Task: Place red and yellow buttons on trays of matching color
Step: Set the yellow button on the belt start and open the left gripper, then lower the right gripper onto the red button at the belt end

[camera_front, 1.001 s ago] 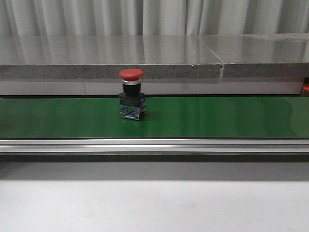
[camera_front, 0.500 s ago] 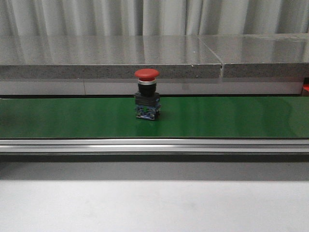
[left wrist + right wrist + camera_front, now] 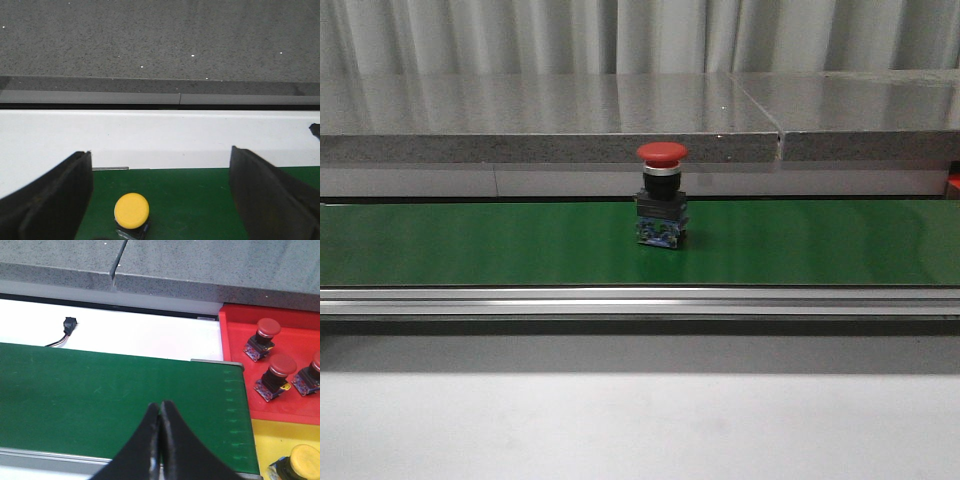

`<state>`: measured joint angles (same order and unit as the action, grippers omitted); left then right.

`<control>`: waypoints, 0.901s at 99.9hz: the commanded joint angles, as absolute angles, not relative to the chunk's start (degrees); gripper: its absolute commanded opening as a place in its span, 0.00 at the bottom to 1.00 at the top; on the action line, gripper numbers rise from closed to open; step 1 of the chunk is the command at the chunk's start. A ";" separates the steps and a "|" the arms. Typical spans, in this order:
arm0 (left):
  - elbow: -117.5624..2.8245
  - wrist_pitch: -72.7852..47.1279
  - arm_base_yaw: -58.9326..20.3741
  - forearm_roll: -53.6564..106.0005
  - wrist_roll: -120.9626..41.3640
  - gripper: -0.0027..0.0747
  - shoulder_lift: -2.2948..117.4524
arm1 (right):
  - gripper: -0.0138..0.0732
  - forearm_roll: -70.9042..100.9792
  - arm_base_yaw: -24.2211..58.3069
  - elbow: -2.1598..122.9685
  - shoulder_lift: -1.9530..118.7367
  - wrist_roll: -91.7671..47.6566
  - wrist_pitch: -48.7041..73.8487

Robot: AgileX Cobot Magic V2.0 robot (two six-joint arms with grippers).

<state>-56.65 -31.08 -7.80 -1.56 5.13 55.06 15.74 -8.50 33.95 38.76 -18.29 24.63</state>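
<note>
Red mushroom-head push button [image 3: 661,194] stands upright on the green conveyor belt [image 3: 470,245], ready for sorting.
Over that belt the left gripper [image 3: 157,200] holds its fingers wide apart around a yellow round-capped button [image 3: 131,210], seemingly lined up to grasp; the right gripper [image 3: 160,440] waits pressed together near the belt's end, beside the red plastic tray [image 3: 235,340] and yellow tray [image 3: 270,440].

Button [image 3: 661,194] upright on conveyor belt [image 3: 470,245], near its middle, stone ledge [image 3: 520,120] behind

Yellow button [image 3: 131,210] stands on the green belt [image 3: 200,200]; left gripper [image 3: 160,200] jaws spread wide around it.
</note>
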 commanded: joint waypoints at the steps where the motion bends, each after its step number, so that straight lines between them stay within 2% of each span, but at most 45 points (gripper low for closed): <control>1: -54.11 -25.79 -9.50 -1.18 5.07 0.75 50.20 | 0.08 16.08 -8.40 35.49 38.39 -18.58 20.64; 17: -45.57 -25.60 -10.28 -1.18 5.07 0.69 41.44 | 0.08 16.08 -8.40 35.49 38.39 -18.58 20.64; 33: -37.59 -25.60 -10.28 -1.18 5.07 0.56 32.17 | 0.08 16.08 -8.40 35.49 38.39 -18.58 20.64; 52: -31.02 -25.80 -10.28 -0.46 5.07 0.31 23.74 | 0.08 16.08 -8.40 35.49 38.39 -18.58 20.64; 70: -28.21 -26.03 -10.28 0.00 5.07 0.02 19.45 | 0.08 16.08 -8.40 35.49 38.39 -18.58 20.64; 90: -27.69 -26.13 -10.28 0.00 5.07 0.01 19.04 | 0.08 16.08 -8.40 35.49 38.39 -18.58 20.03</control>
